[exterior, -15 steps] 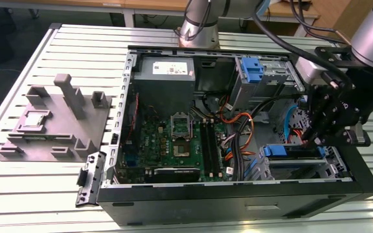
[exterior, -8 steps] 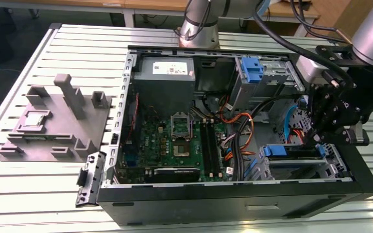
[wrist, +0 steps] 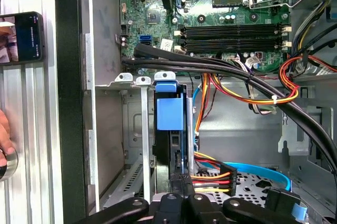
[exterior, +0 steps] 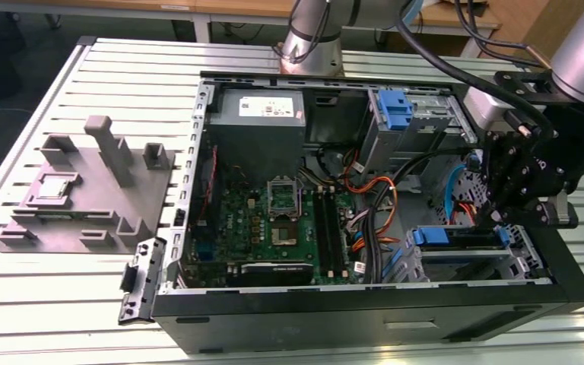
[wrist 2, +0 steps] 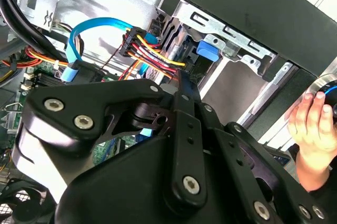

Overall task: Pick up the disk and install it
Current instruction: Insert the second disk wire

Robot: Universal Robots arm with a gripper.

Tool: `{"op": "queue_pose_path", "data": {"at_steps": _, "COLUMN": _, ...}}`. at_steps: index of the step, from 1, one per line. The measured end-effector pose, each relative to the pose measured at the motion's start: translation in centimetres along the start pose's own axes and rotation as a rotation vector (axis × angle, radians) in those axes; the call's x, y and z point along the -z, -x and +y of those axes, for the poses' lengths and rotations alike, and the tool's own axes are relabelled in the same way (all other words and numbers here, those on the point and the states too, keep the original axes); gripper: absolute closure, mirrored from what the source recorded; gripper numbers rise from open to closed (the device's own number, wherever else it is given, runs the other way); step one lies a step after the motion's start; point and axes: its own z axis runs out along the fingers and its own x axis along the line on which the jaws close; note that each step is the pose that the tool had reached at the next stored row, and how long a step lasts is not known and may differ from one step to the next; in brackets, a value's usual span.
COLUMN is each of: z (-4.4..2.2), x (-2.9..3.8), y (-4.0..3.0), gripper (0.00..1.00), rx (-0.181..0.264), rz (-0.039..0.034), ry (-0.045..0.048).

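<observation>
The exterior view shows an open computer case lying on its side on the slatted bench, so that its inside is reached from above. The gripper is lowered at the drive cage in the case's corner nearest the bench's front edge. In the first wrist view the disk stands on edge in the cage's slot, blue carrier tab outward, seemingly at rest on the rails; the jaws are shut and do not hold it.
</observation>
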Motion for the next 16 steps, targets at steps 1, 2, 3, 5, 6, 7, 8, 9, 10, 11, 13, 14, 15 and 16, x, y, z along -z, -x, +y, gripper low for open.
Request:
{"op": "queue_pose_path", "data": {"at_steps": 1, "z": 0.0, "x": 0.0, "y": 0.0, "gripper": 0.9, "rx": 0.0, "rz": 0.0, "ry": 0.0001}}
{"op": "queue_pose_path", "data": {"at_steps": 2, "z": 0.0, "x": 0.0, "y": 0.0, "gripper": 0.9, "rx": 0.0, "rz": 0.0, "ry": 0.0002}}
{"op": "queue_pose_path", "data": {"at_steps": 3, "z": 0.0, "x": 0.0, "y": 0.0, "gripper": 0.9, "rx": 0.0, "rz": 0.0, "ry": 0.0002}}
{"op": "queue_pose_path", "data": {"at_steps": 5, "z": 0.0, "x": 0.0, "y": 0.0, "gripper": 0.9, "rx": 0.0, "rz": 0.0, "ry": 0.0002}}
{"op": "queue_pose_path", "data": {"at_steps": 6, "z": 0.01, "x": 0.0, "y": 0.0, "gripper": 0.9, "rx": 0.0, "rz": 0.0, "ry": 0.0003}}
{"op": "queue_pose_path", "data": {"at_steps": 7, "z": 0.08, "x": 0.0, "y": 0.0, "gripper": 0.9, "rx": 0.0, "rz": -0.0001, "ry": 0.0004}}
{"op": "queue_pose_path", "data": {"at_steps": 8, "z": 0.23, "x": 0.01, "y": -0.01, "gripper": 0.9, "rx": 0.0, "rz": 0.0002, "ry": 0.0003}}
{"op": "queue_pose_path", "data": {"at_steps": 9, "z": 0.4, "x": 0.01, "y": -0.02, "gripper": 0.9, "rx": 0.0, "rz": 0.0, "ry": 0.0003}}
{"op": "queue_pose_path", "data": {"at_steps": 10, "z": 0.68, "x": 0.0, "y": -0.03, "gripper": 0.9, "rx": 0.0, "rz": 0.0, "ry": 0.0003}}
{"op": "queue_pose_path", "data": {"at_steps": 11, "z": 1.03, "x": 0.01, "y": -0.04, "gripper": 0.9, "rx": 0.0, "rz": 0.0, "ry": 0.0003}}
{"op": "queue_pose_path", "data": {"at_steps": 13, "z": 1.66, "x": 0.01, "y": -0.07, "gripper": 0.9, "rx": 0.0, "rz": 0.0, "ry": 0.0003}}
{"op": "queue_pose_path", "data": {"at_steps": 14, "z": 1.96, "x": 0.01, "y": -0.08, "gripper": 0.9, "rx": 0.0, "rz": -0.0001, "ry": 0.0002}}
{"op": "queue_pose_path", "data": {"at_steps": 15, "z": 2.02, "x": 0.01, "y": -0.09, "gripper": 0.9, "rx": 0.0, "rz": -0.0001, "ry": 0.0002}}
{"op": "queue_pose_path", "data": {"at_steps": 16, "z": 2.03, "x": 0.01, "y": -0.09, "gripper": 0.9, "rx": 0.0, "rz": -0.0001, "ry": 0.0001}}
